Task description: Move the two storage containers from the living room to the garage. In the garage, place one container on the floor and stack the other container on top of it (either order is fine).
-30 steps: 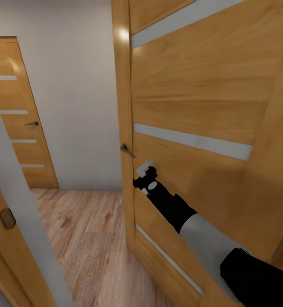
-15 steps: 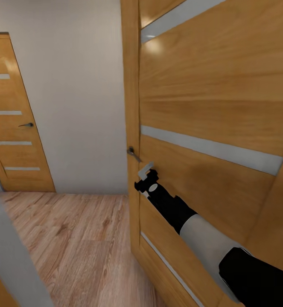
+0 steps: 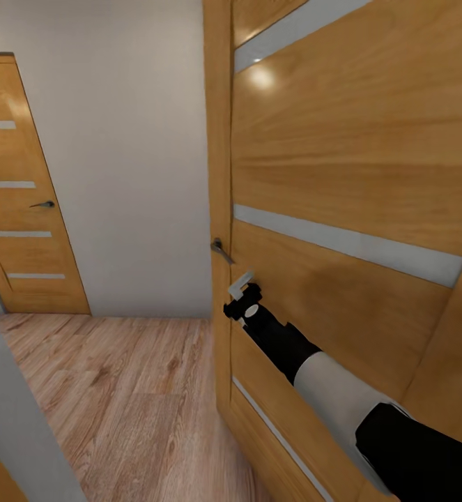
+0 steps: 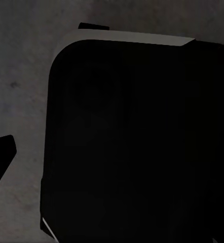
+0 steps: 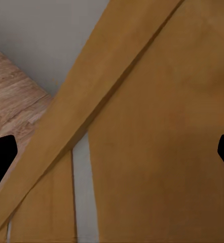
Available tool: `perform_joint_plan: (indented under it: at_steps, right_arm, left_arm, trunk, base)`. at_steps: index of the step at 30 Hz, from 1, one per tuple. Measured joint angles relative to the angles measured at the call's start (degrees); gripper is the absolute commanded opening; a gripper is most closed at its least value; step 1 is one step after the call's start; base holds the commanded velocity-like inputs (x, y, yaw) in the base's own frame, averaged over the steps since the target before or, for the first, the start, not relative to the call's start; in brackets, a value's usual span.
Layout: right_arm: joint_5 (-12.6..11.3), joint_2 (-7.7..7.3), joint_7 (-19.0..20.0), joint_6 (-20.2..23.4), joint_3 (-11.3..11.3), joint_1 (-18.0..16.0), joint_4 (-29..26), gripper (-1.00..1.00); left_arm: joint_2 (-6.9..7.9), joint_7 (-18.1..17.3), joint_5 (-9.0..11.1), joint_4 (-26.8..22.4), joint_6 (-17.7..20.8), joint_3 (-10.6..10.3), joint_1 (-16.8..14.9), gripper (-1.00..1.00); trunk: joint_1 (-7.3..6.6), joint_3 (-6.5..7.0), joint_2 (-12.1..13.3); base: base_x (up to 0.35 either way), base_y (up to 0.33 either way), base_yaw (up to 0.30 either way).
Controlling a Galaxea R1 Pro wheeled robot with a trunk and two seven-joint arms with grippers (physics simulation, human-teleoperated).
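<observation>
Right tool (image 3: 240, 287) just below wooden door's (image 3: 342, 174) handle (image 3: 221, 250), fingers spread with nothing between, left tool's state unclear, closed door (image 3: 21, 188) beyond.

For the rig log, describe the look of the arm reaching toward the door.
The right arm has a black upper segment, a pale grey forearm sleeve, then a black wrist with a small white round marking. The right gripper has black fingers on a black base.

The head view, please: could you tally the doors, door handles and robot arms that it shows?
Doors: 2, near door and far door
Door handles: 2, near handle and far handle
Robot arms: 1, the right arm with its right gripper
Total: 5
</observation>
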Motion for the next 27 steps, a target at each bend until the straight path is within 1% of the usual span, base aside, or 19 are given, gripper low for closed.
perform_joint_plan:
  at_steps: [3, 6, 9, 10, 11, 12, 13, 18, 21, 22, 23, 27]
  right_arm:
    - [0.0, 0.00, -0.1, -0.1, 0.0, 0.0, 1.6, 1.00]
    - [0.2, 0.00, -0.1, -0.1, -0.1, 0.0, 2.0, 1.00]
    - [0.2, 0.00, -0.2, -0.1, -0.3, 0.0, 2.4, 1.00]
    - [0.2, 0.00, -0.2, -0.1, -0.3, 0.0, 2.4, 1.00]
    - [0.2, 0.00, -0.1, -0.1, -0.2, 0.0, 2.4, 1.00]
    - [0.1, 0.00, 0.0, 0.1, -0.2, 0.0, 2.4, 1.00]
    - [0.1, 0.00, 0.1, 0.1, -0.1, 0.0, 2.4, 1.00]
    - [-0.1, 0.00, -0.4, 0.1, -0.4, 0.0, 2.5, 1.00]
    - [0.0, 0.00, -2.9, 0.0, -0.5, 0.0, 2.5, 1.00]
    - [-0.8, 0.00, -5.0, -0.2, -0.4, 0.0, 2.5, 1.00]
    - [0.1, 0.00, -6.7, -0.2, -0.5, 0.0, 2.5, 1.00]
    - [-0.2, 0.00, -7.2, -0.2, -0.5, 0.0, 2.5, 1.00]
  left_arm:
    - [0.01, 0.0, 0.0, 0.0, 0.0, 0.0, 0.0, 1.00]
    - [0.05, 0.0, 0.0, -0.1, 0.0, 0.0, 0.0, 1.00]
    - [0.07, 0.0, 0.1, -0.2, 0.0, 0.1, 0.0, 1.00]
    - [0.09, 0.0, 1.0, -0.2, 0.0, 0.0, 0.0, 1.00]
    - [0.12, 0.0, 2.7, -0.1, 0.0, 0.0, 0.0, 1.00]
    - [0.14, 0.0, 4.0, -0.1, 0.0, 0.0, 0.0, 1.00]
    - [0.15, 0.0, 4.8, -0.1, 0.0, 0.0, 0.0, 1.00]
    - [0.14, 0.0, 5.3, -0.1, 0.0, -0.1, 0.0, 1.00]
    - [0.10, 0.0, 5.3, -0.1, 0.0, -0.1, 0.0, 1.00]
    - [0.08, 0.0, 5.3, -0.1, 0.0, -0.1, 0.0, 1.00]
    - [0.08, 0.0, 5.3, -0.2, 0.0, -0.1, 0.0, 1.00]
    - [0.07, 0.0, 5.3, -0.2, 0.0, -0.1, 0.0, 1.00]
  trunk:
    - [0.00, 0.00, 0.0]
    - [0.00, 0.01, 0.0]
    - [-0.02, 0.00, 0.0]
    - [-0.03, 0.00, 0.0]
    - [-0.03, 0.00, 0.0]
    - [-0.03, 0.00, 0.0]
    - [-0.03, 0.00, 0.0]
    - [-0.03, 0.00, 0.0]
    - [-0.03, 0.00, 0.0]
    - [-0.02, -0.01, 0.0]
    - [-0.01, 0.00, 0.0]
    - [0.00, 0.00, 0.0]
  base:
    - [0.000, 0.000, 0.000]
    - [0.003, 0.000, 0.000]
    - [0.207, 0.000, 0.000]
    - [0.291, 0.000, 0.000]
    - [0.308, 0.000, 0.000]
    - [0.313, 0.000, 0.000]
    - [0.315, 0.000, 0.000]
    - [0.318, 0.000, 0.000]
    - [0.266, 0.000, 0.000]
    - [0.077, 0.000, 0.000]
    - [0.062, 0.000, 0.000]
    - [0.028, 0.000, 0.000]
